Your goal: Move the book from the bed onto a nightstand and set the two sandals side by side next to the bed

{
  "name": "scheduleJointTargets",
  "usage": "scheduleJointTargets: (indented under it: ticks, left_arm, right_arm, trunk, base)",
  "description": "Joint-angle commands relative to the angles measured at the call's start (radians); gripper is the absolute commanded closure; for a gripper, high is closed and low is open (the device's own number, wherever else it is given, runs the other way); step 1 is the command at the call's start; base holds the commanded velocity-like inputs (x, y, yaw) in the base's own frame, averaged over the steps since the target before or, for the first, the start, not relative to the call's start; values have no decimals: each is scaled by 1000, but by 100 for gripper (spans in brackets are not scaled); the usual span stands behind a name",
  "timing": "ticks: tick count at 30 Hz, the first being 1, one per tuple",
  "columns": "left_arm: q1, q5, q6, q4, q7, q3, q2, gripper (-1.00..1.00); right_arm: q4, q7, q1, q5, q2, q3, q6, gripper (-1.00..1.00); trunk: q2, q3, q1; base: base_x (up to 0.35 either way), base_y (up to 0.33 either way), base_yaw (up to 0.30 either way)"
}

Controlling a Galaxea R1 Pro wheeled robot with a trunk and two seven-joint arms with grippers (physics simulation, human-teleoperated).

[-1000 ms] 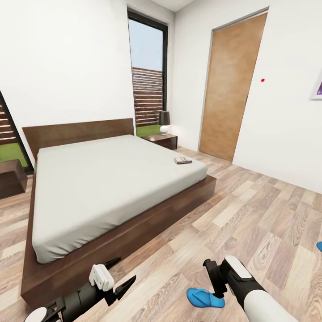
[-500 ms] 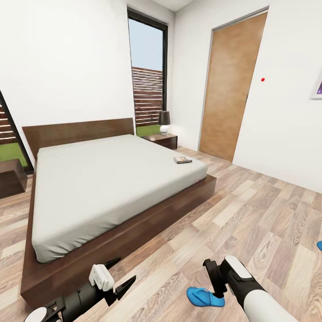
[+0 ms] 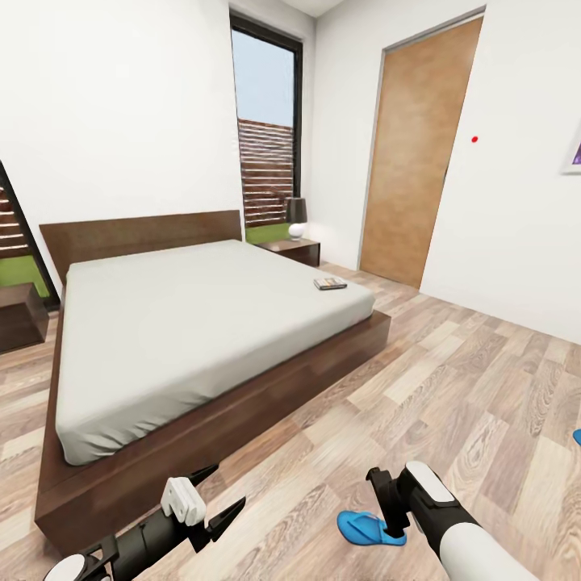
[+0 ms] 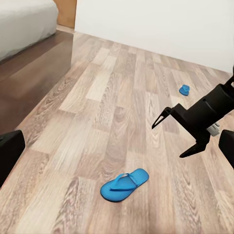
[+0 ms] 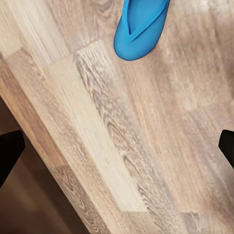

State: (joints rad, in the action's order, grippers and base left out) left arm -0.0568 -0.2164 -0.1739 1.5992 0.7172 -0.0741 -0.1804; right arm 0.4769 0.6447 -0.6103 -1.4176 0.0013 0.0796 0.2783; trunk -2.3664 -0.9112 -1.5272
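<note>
The book (image 3: 330,282) lies near the right edge of the bed (image 3: 186,323), on its grey mattress. A nightstand (image 3: 292,250) with a lamp stands beyond the bed's far right corner, and another nightstand (image 3: 20,315) is at the left. One blue sandal (image 3: 365,528) (image 4: 124,184) (image 5: 141,27) rests on the floor just under my right gripper (image 3: 386,504) (image 4: 168,141), which hangs open above it. The other sandal (image 3: 577,436) (image 4: 184,89) lies farther right on the floor. My left gripper (image 3: 230,482) is open and holds nothing, close to the bed's foot corner.
A brown door (image 3: 415,153) is set in the right wall, and a tall window (image 3: 266,129) stands behind the lamp. Wood-plank floor (image 3: 452,363) stretches from the bed to the right wall. The dark bed frame (image 3: 242,420) runs low along the floor.
The whole picture has shifted slightly, so the camera moved. The near sandal now sits a little more behind my right gripper. Both grippers stay open.
</note>
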Motion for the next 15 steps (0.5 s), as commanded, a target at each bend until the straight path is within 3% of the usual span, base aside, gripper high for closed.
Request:
scheduleJointTargets:
  ticks: [1, 15]
  left_arm:
    - [0, -11, -10, 1, 1, -1, -1, -100]
    - [0, -11, -10, 1, 1, -1, -1, -100]
  right_arm:
    - [2, 6, 0, -3, 0, 3, 4, -100]
    - [2, 6, 0, -3, 0, 3, 4, -100]
  trunk:
    - [-8, -4, -4]
    - [-106, -48, -57]
  base:
    - [0, 0, 0]
    - [0, 0, 0]
